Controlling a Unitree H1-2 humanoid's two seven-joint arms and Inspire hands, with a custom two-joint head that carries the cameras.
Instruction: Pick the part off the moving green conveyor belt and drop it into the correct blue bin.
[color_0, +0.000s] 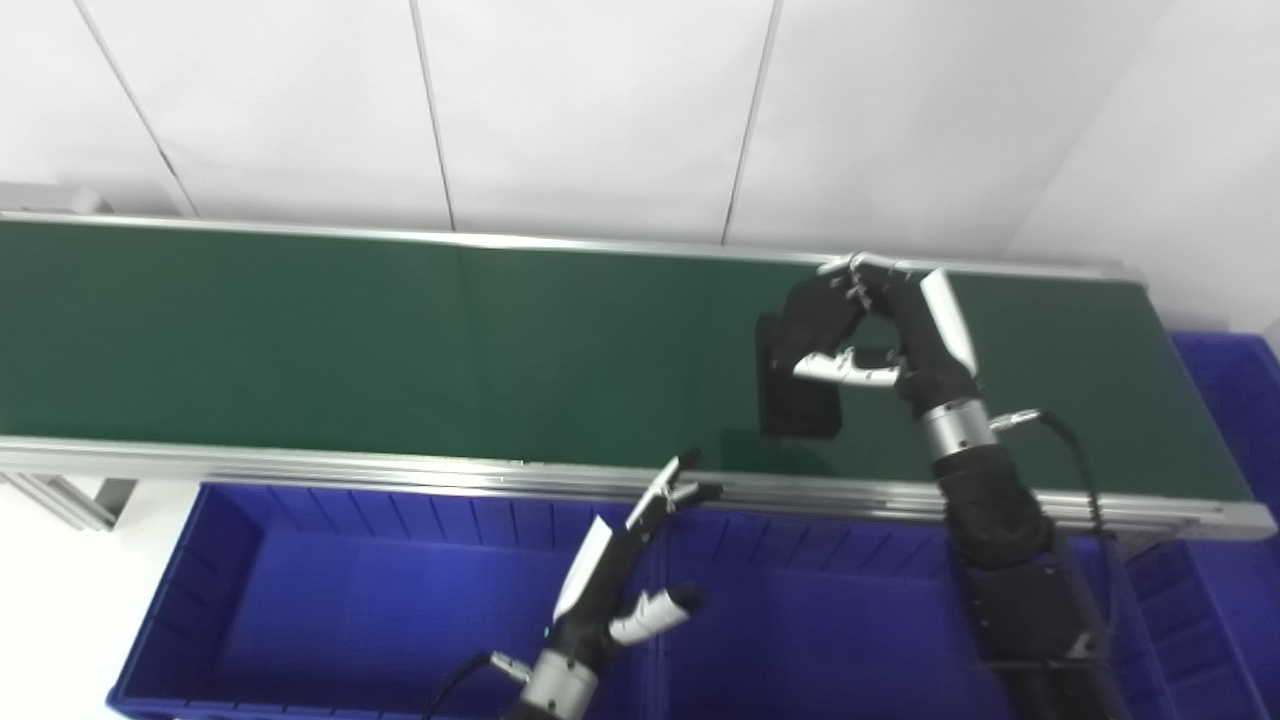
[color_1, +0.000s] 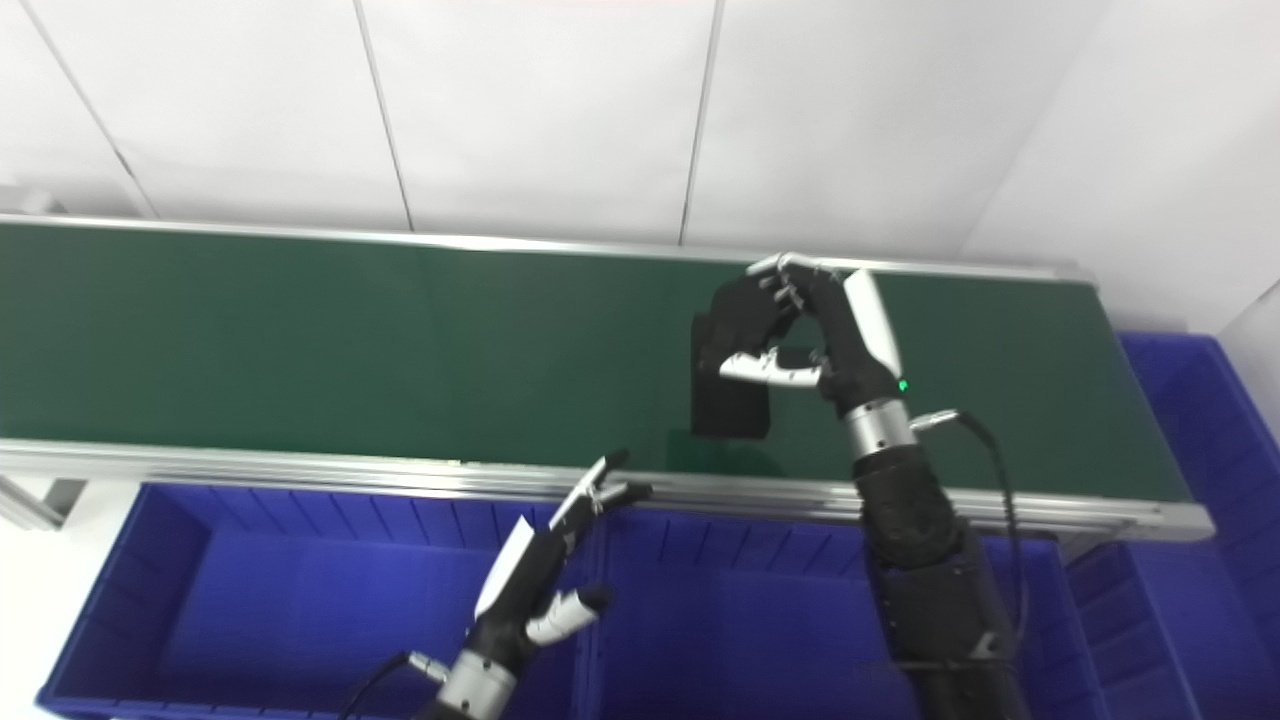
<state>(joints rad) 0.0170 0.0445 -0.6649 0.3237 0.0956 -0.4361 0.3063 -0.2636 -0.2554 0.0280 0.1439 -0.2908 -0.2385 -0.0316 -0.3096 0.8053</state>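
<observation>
1. Setting: white panelled wall behind; a green conveyor belt (color_0: 400, 340) with aluminium side rails runs the full width, its right end near a corner of the room.
2. Part: one flat black rectangular part (color_0: 795, 395), lying toward the right end of the belt, nearer the front rail than the back rail. Whether it rests on the belt or is already raised cannot be told.
3. Right robot hand (color_0: 865, 330): over the belt, fingers curled down onto the upper end of the part, thumb across its face. It appears to be closing on the part; a firm hold is likely but not certain.
4. Left robot hand (color_0: 640, 560): released, fingers spread and holding nothing, hovering below the front rail above the bins.
5. Bins: left blue bin (color_0: 330, 610) and middle blue bin (color_0: 810, 640) stand side by side under the front rail; a further blue bin (color_0: 1235, 400) stands past the right end of the belt. No parts are seen inside them.
6. Progress, as judged: reach made and grasp in hand. Remaining: lift clear of the belt, carry to the correct bin, release. Which bin is correct cannot be told here.
</observation>
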